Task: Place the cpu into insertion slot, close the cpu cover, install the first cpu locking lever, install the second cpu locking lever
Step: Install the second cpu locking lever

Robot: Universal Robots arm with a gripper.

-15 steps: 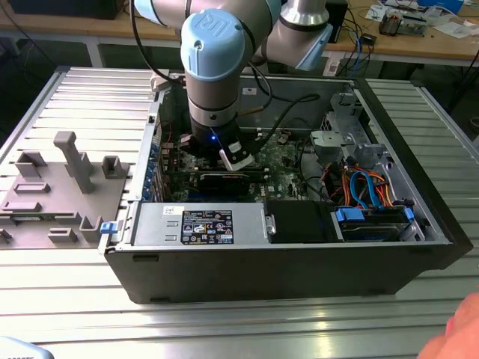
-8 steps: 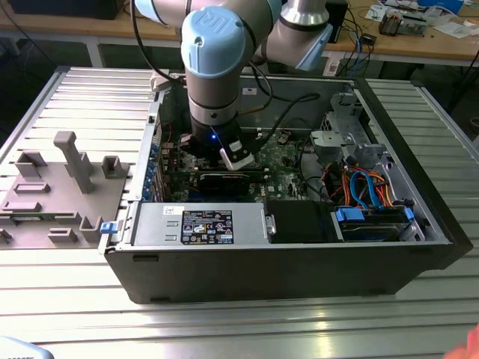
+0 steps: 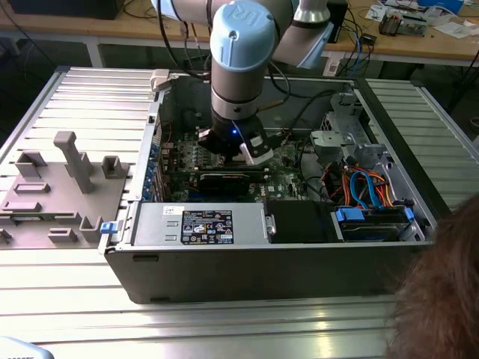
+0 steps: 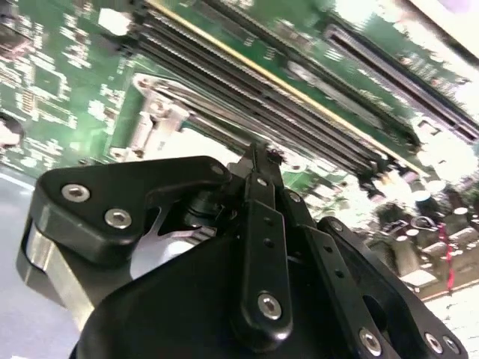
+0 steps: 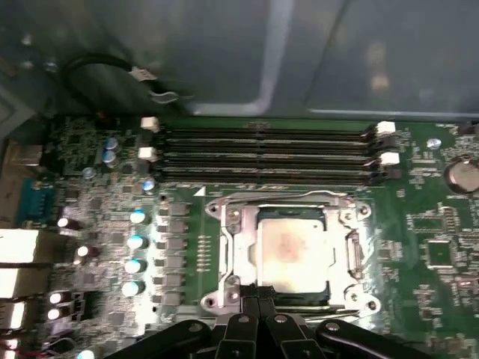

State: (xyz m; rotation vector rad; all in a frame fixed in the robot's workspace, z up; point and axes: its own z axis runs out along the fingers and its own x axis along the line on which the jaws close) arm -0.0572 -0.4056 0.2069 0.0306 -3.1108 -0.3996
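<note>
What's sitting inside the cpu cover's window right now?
In the first wrist view, the cpu with its dull silver top shows through the window of the cpu cover, lying flat. The insertion slot beneath is covered by the chip. The gripper hides the near edge.

Dull silver cpu (image 5: 290, 258) with a faint reddish blotch; silver cpu cover (image 5: 238, 254); green circuit board (image 5: 434, 247); black pincer (image 5: 258, 299).
</note>
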